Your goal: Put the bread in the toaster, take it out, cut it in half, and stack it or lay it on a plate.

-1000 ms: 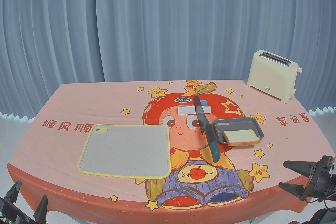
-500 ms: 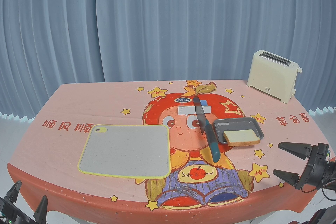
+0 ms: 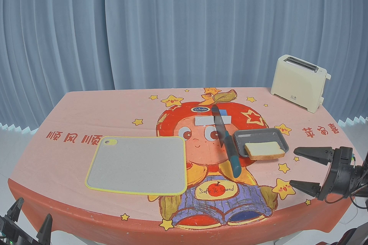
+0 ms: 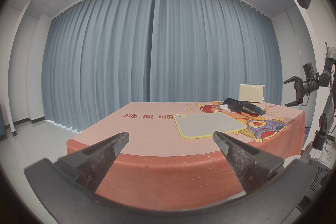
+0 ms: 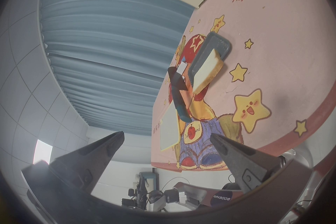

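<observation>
Right pincer hovers over the near right edge of the surface, its fingers spread wide and holding nothing. The fingertips point toward the middle of the surface. It is near the bread but clearly apart from it. The right wrist view confirms the wide gap of this pincer.

Left pincer sits low at the near left corner, below the surface edge. Its fingers are also apart and hold nothing, as the left wrist view shows.

The bread is a single whole slice, lying on the near right part of the grey tray and overlapping its near rim. The tray stands right of centre.

Just left of the tray lies the knife, with its teal handle toward the robot. Its dark blade crosses a white strip.

The cutting board, grey with a yellow border, lies flat left of centre with nothing on it.

The toaster, cream in colour, stands upright at the far right corner, well apart from the bread. A blue-grey curtain hangs behind.
</observation>
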